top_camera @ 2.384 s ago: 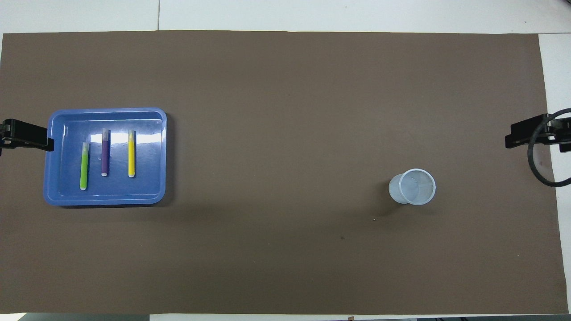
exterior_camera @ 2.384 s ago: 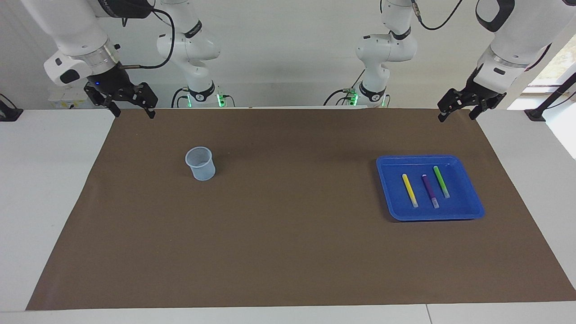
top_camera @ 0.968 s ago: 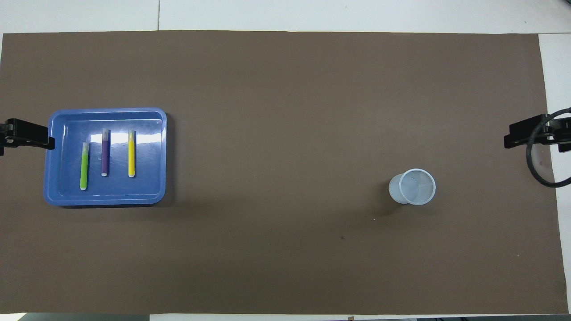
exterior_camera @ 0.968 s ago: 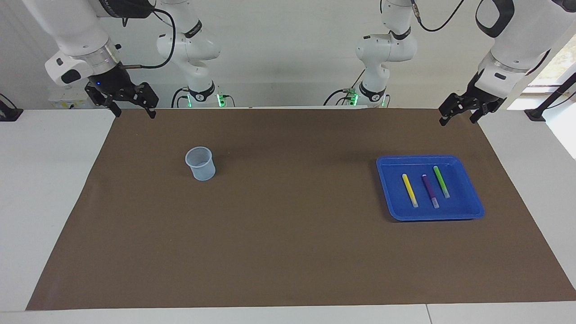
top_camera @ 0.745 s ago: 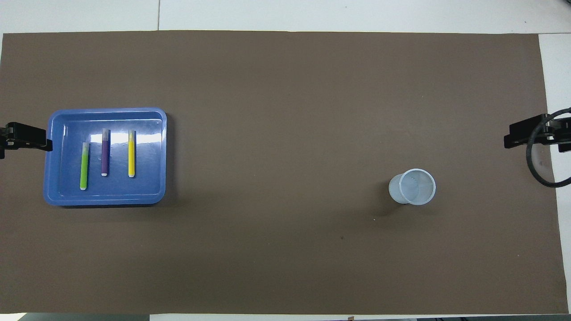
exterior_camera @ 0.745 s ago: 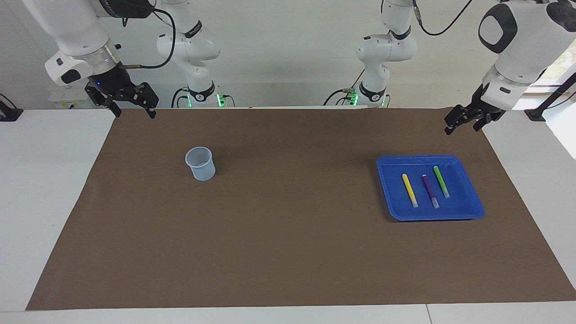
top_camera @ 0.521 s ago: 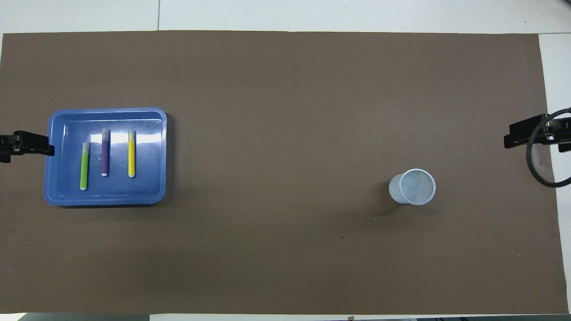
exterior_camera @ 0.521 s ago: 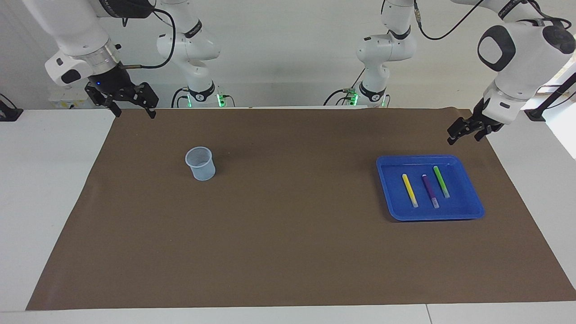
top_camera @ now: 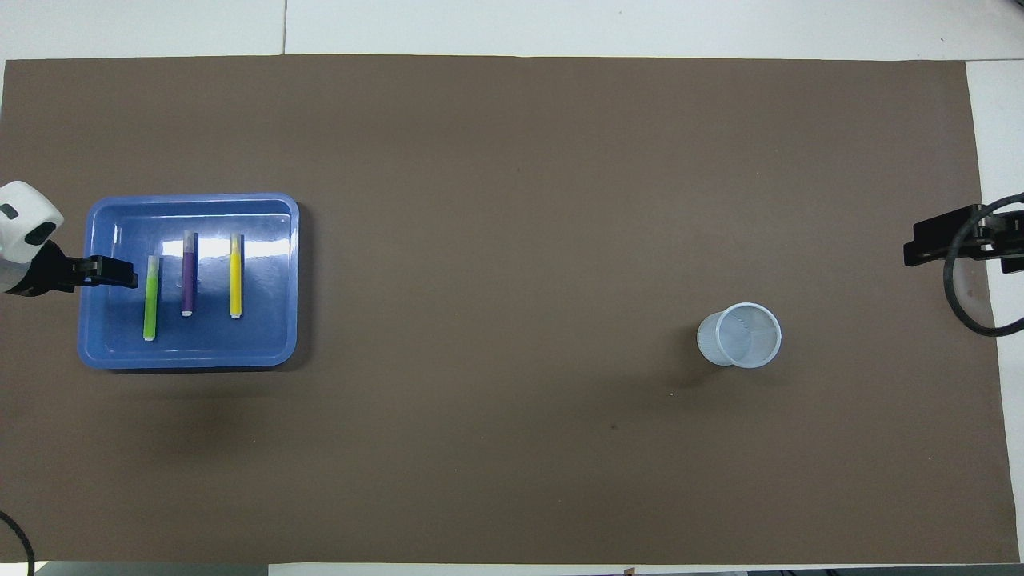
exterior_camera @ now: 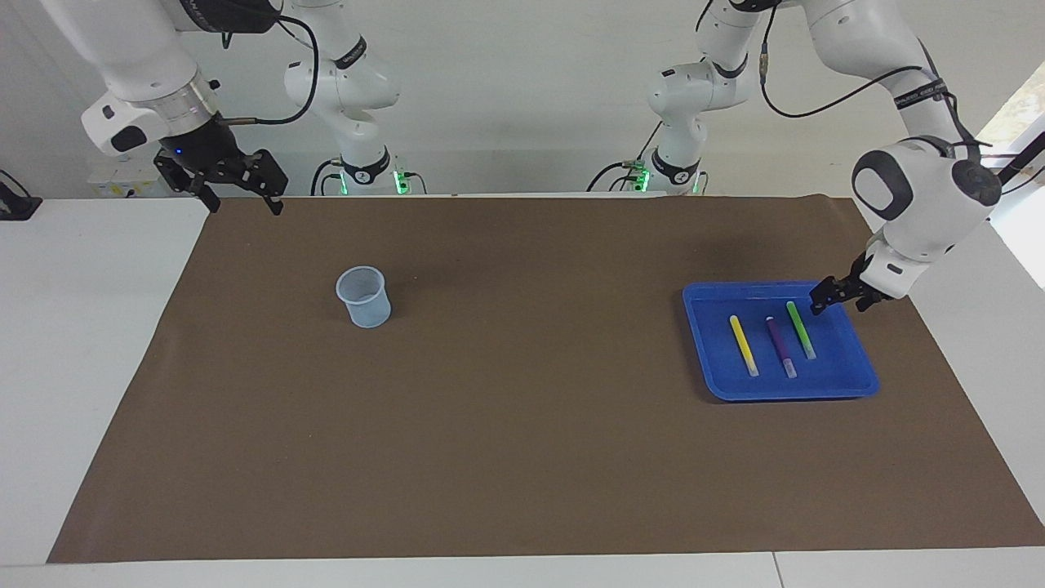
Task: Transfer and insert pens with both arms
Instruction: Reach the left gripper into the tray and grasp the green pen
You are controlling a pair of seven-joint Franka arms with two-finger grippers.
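Note:
Three pens lie side by side in a blue tray [exterior_camera: 845, 363] [top_camera: 268, 328] toward the left arm's end of the table: yellow [exterior_camera: 743, 345] [top_camera: 236, 276], purple [exterior_camera: 780, 347] [top_camera: 189, 276] and green [exterior_camera: 801, 330] [top_camera: 150, 300]. Their pale tips point away from the robots. My left gripper [exterior_camera: 836, 304] [top_camera: 120, 272] hangs low over the tray's outer edge, right beside the green pen, open and holding nothing. My right gripper [exterior_camera: 242, 202] [top_camera: 928, 244] waits open above the mat's edge at its own end of the table.
A clear plastic cup [exterior_camera: 363, 296] [top_camera: 744, 334] stands upright on the brown mat [exterior_camera: 522, 425] toward the right arm's end. White table surface borders the mat at both ends.
The left arm has swung down and out from the middle of the mat's end edge to the tray, and its gripper now sits over the tray edge next to the green pen. The right arm has not moved.

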